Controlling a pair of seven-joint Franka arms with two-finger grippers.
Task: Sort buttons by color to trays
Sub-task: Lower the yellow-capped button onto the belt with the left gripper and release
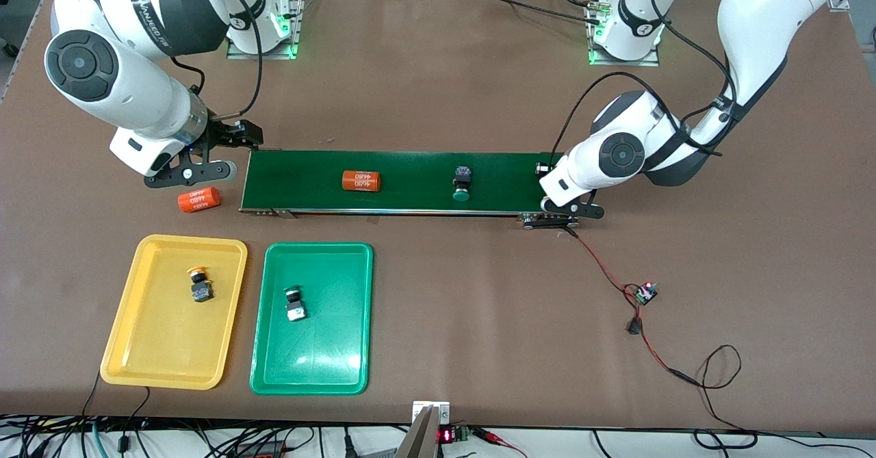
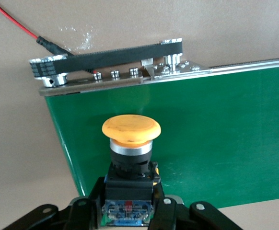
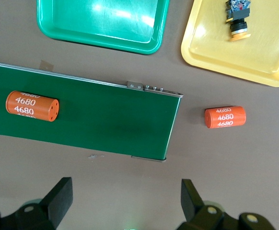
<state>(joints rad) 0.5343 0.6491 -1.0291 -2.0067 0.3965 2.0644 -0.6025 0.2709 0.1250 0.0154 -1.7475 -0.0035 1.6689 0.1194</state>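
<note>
The left claw point(image 2: 130, 211) grips a yellow button point(image 2: 131, 143) over the belt's point(image 1: 410, 181) end. The right claw point(image 3: 125, 201), wide open, waits over bare table point(image 1: 445, 102) by the other end.

Light was bright, even and came from overhead, leaving only soft, short shadows on the brown table point(image 1: 438, 88). White glare patches sat on the floor of the green tray point(image 1: 311, 362) and showed again in the right wrist view, with a weaker sheen on the yellow tray point(image 1: 137, 348). Green indicator lamps glowed at both arm bases. The conveyor belt point(image 1: 410, 181) looked uniformly dark with a faint sheen. The front view was sharp throughout. In the left wrist view the yellow button point(image 2: 131, 130) was crisp, while the bottom edge was slightly soft.
</note>
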